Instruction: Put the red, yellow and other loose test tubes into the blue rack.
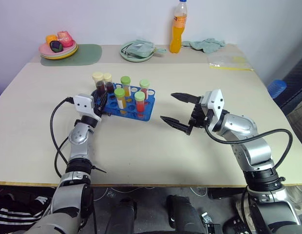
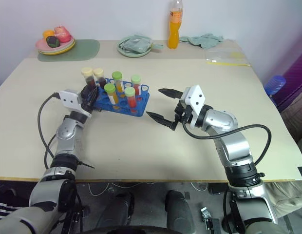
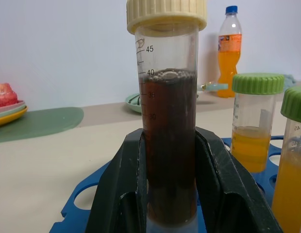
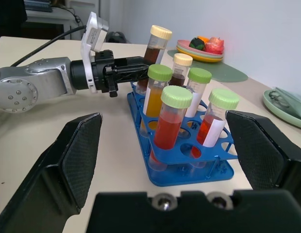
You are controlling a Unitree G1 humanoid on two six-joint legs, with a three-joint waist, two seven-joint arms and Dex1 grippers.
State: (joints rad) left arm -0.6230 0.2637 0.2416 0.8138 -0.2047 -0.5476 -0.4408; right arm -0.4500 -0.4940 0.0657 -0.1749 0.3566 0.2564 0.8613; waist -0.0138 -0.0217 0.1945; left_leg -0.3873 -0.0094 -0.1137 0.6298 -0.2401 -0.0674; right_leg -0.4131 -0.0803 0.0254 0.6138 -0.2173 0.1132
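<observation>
Both arms reach over the table [image 1: 199, 165] from the near edge: right gripper [image 1: 176, 111] spread wide over bare tabletop beside the blue rack [image 1: 141, 113]. Left wrist view: left gripper [image 3: 171, 165] clenched on the cream-capped brown tube [image 3: 168, 116], held raised at the rack's end hole

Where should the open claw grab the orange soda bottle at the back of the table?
Probably around the straight middle of the orange soda bottle, coming level from the front. It stands upright near the wall, and its neck narrows toward the cap, so the wider body gives the right claw flat sides to squeeze.
</observation>
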